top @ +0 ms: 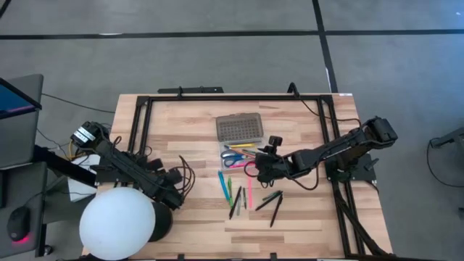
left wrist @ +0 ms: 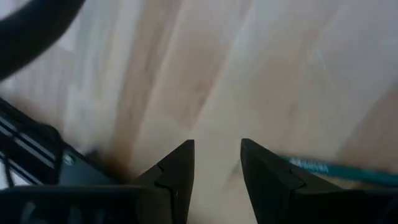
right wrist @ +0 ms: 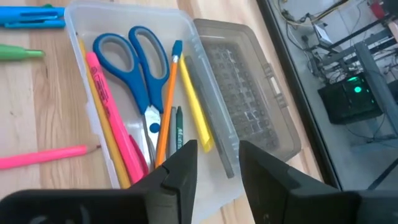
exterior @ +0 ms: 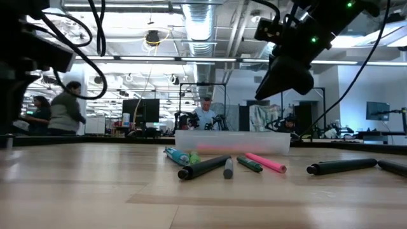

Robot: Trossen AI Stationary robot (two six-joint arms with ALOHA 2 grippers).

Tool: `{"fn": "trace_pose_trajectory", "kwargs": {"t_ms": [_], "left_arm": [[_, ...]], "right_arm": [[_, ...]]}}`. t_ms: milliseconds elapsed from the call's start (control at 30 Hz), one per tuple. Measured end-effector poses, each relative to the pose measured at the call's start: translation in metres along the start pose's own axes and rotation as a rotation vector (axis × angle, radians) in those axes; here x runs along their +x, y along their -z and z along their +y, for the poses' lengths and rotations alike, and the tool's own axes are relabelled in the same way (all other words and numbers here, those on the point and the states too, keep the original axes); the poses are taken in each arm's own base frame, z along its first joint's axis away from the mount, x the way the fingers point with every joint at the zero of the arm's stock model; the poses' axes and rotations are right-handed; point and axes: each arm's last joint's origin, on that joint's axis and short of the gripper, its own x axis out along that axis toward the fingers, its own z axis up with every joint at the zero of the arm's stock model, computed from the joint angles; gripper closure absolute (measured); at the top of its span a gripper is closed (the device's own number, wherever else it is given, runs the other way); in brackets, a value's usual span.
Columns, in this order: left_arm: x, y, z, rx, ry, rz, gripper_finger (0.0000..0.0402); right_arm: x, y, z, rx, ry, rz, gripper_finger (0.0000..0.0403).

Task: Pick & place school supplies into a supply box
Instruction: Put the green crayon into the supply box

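The supply box stands open at the table's middle: a clear tray [right wrist: 74, 25] with its grey grid lid [right wrist: 249, 99] laid flat beside it. In the tray lie blue-handled scissors [right wrist: 134, 56] and pink, orange, yellow and green pens. More school supplies lie loose on the wood near it: a pink marker [right wrist: 43, 157], coloured pens [top: 233, 190] and black markers [top: 272, 201]. My right gripper [right wrist: 217, 162] hovers open over the tray's near end, holding nothing. My left gripper [left wrist: 217, 165] points down at bare wood on the table's left, open and empty, with a teal pen [left wrist: 336, 169] just beside it.
A large white sphere [top: 116, 221] sits at the table's near left corner, under the left arm. A black frame [top: 232, 98] runs around the table's far and side edges. Cables [top: 185, 174] trail by the left arm. People sit in the room behind [exterior: 63, 111].
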Motion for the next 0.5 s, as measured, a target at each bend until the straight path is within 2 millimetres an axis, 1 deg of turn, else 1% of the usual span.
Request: {"fn": "trace_pose_trajectory", "kwargs": {"t_ms": [267, 500], "left_arm": [[-0.0003, 0.0037, -0.002, 0.016, 0.072, 0.124, 0.0276], [0.0002, 0.0012, -0.0069, 0.051, 0.121, 0.104, 0.0276]], "right_arm": [[0.0, 0.0, 0.0, 0.001, -0.001, 0.0, 0.0292], [0.0001, 0.0, 0.0001, 0.001, -0.002, 0.0, 0.0292]]}}
